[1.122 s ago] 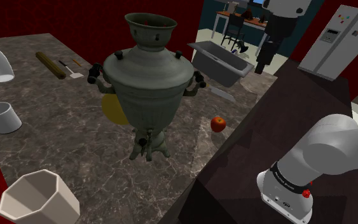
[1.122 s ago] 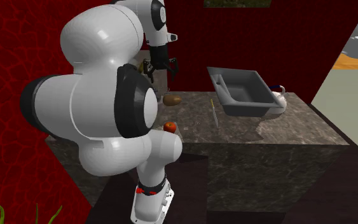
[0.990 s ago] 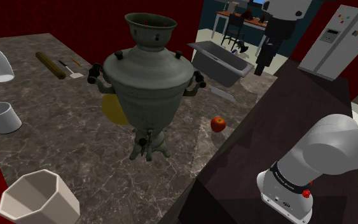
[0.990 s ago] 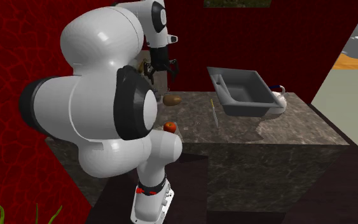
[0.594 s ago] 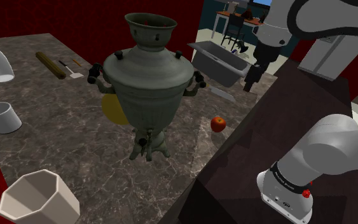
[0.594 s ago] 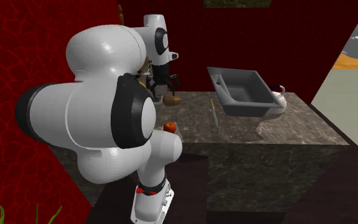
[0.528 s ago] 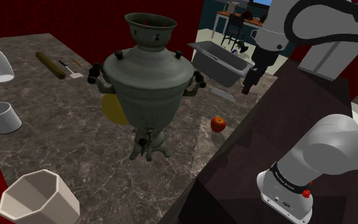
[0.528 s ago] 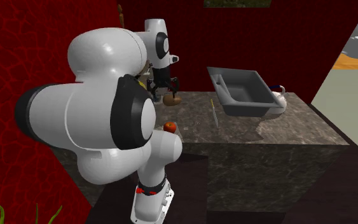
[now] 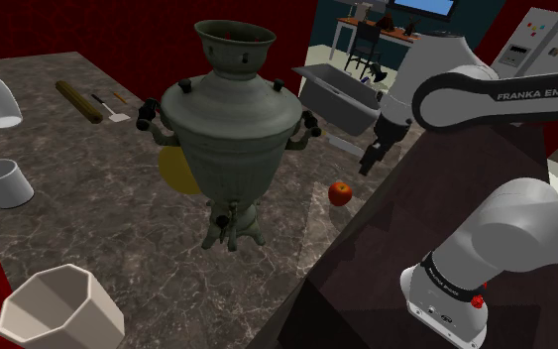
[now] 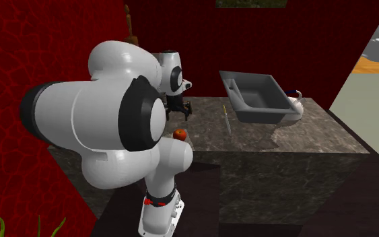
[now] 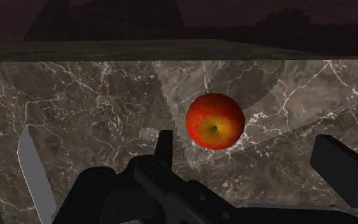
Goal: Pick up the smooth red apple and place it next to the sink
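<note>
Table point(image 9: 118, 228) surface is dark veined stone. In descending order of bulk it carries a grey-green samovar point(image 9: 232, 129) at the centre of the shoulder view, a grey sink point(image 9: 341, 99) beyond it, and the apple point(image 9: 340, 192). The apple rests on bare stone near the table edge that faces the stand, well apart from the sink and clear of the samovar's feet. Hand point(image 9: 369, 164) hovers above and just beyond the apple. In the wrist view its two fingers point(image 11: 343, 168) stand apart and touch nothing, so it is open and empty, and the apple lies ahead of the gap, nearer one finger than the other. Handling estimate: the apple is probably light, rigid and round, with a smooth glossy skin likely to slip or roll if pinched off-centre; expect bruising rather than breakage. Recommended hold: centre the hand over the fruit, then close across the widest girth with the pads on opposite sides. A knife point(image 11: 34, 168) lies flat on the stone to one side, apart from the apple. Obscured items: the apple's underside and its contact with the stone are hidden, but the stem end can be made out. The sink's own wall partly hides its interior. In the second exterior view the arm's large links cover much of the table and part of the hand.
</note>
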Controlling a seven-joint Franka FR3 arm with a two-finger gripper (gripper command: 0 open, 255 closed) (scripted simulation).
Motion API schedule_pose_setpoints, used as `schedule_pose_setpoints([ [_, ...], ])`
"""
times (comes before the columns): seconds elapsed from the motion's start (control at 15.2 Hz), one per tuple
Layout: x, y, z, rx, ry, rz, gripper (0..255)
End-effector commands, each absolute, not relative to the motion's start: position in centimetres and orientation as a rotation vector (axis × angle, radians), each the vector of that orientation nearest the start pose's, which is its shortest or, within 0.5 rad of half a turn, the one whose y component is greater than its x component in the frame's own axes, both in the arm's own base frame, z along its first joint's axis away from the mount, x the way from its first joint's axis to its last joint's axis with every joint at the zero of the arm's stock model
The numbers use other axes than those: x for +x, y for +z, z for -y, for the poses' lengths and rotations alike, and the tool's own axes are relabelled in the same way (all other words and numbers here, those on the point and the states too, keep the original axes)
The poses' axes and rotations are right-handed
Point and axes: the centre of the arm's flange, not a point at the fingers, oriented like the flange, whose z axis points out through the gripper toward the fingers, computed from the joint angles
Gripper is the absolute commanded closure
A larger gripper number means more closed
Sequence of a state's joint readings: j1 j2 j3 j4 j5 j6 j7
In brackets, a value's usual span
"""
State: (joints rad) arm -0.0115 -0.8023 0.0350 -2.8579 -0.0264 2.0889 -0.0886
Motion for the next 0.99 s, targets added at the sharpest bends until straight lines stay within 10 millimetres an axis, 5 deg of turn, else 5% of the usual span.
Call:
schedule_pose_setpoints([
  [0.0,30.1,37.4,-0.5,-3.181,-0.078,0.172,0],
  [0.4,30.8,29.5,-0.3,-3.168,-0.145,0.141,0],
  [0.92,31.2,25.3,-0.2,-3.168,-0.147,0.140,0],
])
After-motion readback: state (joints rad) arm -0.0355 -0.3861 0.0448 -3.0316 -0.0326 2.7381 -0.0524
